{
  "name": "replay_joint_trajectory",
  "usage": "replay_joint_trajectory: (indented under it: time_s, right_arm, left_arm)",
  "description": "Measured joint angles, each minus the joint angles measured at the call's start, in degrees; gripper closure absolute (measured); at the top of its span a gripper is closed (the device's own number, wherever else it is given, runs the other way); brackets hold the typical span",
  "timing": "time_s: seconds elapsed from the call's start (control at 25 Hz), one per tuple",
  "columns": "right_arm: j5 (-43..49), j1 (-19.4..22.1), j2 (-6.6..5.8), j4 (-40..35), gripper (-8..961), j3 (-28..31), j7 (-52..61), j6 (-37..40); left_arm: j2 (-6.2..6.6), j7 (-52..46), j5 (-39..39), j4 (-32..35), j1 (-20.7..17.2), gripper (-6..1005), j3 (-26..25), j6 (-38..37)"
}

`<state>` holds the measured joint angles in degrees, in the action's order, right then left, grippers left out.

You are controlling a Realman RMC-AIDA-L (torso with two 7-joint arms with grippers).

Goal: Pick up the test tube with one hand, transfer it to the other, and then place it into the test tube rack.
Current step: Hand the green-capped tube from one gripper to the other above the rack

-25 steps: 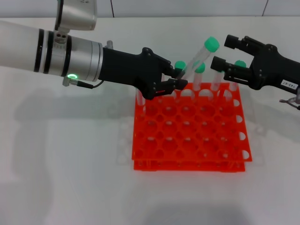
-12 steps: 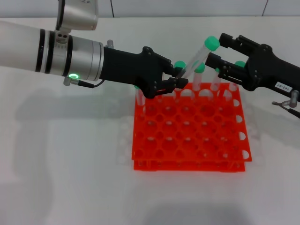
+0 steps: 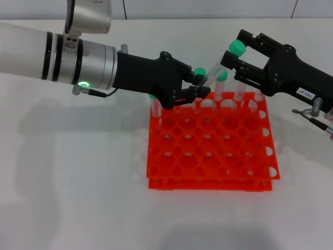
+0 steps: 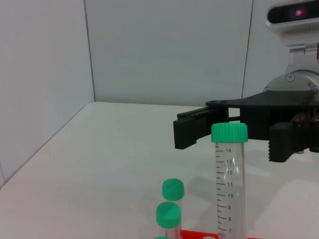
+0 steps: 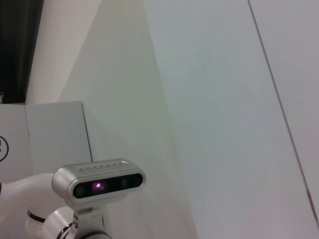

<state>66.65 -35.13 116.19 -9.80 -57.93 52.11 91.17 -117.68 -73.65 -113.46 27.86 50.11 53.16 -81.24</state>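
White counter (image 3: pixel 78 198), matte, bare across the near and left side; soft grey shadows on it. Spare green-capped tubes (image 3: pixel 222 77) upright in a row toward the far side, caps close together; two of those caps (image 4: pixel 168 214) seen one behind the other from the left wrist. One more clear tube (image 3: pixel 155 109) upright at the left end of the row, cap mostly hidden. Pale panelled wall (image 4: pixel 159 50) behind the counter, with thin vertical seams.
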Motion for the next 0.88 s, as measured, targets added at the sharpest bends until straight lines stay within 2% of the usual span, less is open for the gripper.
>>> replay_joint_trajectory:
  time_s: [0.36, 0.88]
  right_arm:
    - [-2.4, -0.5, 0.00, 2.9, 227, 0.1, -2.1, 0.2]
    - [-2.1, -1.1, 0.00, 3.1, 231, -0.8, -1.7, 0.7]
  left_arm:
    - [-0.12, 0.0, 0.0, 0.0, 0.0, 736, 0.1, 0.6]
    - [-0.10, 0.4, 0.0, 0.0, 0.2, 731, 0.1, 0.7]
